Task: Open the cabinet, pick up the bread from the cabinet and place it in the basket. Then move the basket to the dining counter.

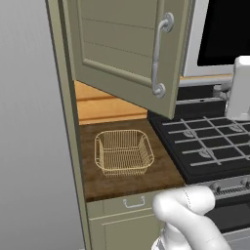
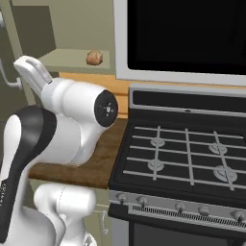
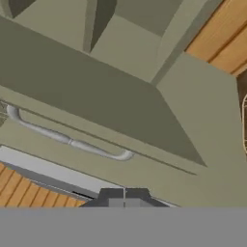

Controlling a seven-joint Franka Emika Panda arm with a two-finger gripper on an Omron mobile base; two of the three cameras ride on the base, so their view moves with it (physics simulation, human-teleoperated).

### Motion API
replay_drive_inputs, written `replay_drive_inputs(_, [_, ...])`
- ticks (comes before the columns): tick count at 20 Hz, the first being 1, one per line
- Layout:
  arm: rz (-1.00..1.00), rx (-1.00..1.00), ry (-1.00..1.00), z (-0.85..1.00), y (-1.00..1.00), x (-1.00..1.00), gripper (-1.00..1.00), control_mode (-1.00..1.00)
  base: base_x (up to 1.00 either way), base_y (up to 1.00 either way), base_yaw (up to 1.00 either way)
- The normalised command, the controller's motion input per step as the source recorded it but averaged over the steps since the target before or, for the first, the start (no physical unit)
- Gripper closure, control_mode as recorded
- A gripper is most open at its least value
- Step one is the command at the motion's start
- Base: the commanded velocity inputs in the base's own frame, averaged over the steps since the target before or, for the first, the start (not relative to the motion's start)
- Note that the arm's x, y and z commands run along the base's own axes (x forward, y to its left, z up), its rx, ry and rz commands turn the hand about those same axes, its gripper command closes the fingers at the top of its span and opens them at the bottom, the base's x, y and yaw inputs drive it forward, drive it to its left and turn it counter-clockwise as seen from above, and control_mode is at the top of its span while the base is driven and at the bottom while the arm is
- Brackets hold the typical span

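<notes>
The olive cabinet door [image 1: 122,49] stands swung open, its curved silver handle [image 1: 160,53] facing out. On the shelf inside sits the small brown bread [image 2: 94,57]. The golden wire basket [image 1: 123,151] rests empty on the dark wood worktop below the cabinet. In the hand view my gripper [image 3: 124,197] is shut with nothing between its tips. It points at the door's face, a little short of the handle [image 3: 67,140]. The basket's rim [image 3: 244,125] just shows at that view's right edge. The dining counter is out of view.
A black gas stove [image 1: 210,141] with grates adjoins the worktop [image 1: 132,183] on the right, under a dark microwave [image 2: 187,33]. A drawer unit [image 1: 132,202] sits below the worktop. A grey wall [image 1: 29,146] closes the left side. My arm's elbow [image 2: 77,120] hangs over the worktop edge.
</notes>
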Motion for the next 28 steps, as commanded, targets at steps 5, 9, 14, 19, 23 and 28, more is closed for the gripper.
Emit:
replay_drive_inputs(5, [0.07,0.20,0.06,0.00,-0.07,0.55,1.00,-1.00,0.00,0.00,0.00])
replay_drive_inputs(9, [0.17,0.22,0.16,0.00,0.00,0.52,1.00,-1.00,0.00,0.00,0.00])
replay_drive_inputs(14, [0.22,0.17,0.12,-0.10,0.28,0.32,1.00,-1.00,0.00,0.00,0.00])
replay_drive_inputs(19, [0.25,0.09,0.16,-0.03,0.85,0.02,1.00,-1.00,0.00,0.00,0.00])
replay_drive_inputs(23, [0.22,0.02,0.16,0.00,1.00,-0.04,1.00,-1.00,0.00,0.00,0.00])
replay_drive_inputs(28, [0.23,0.00,0.13,0.00,1.00,-0.50,1.00,-1.00,0.00,0.00,0.00])
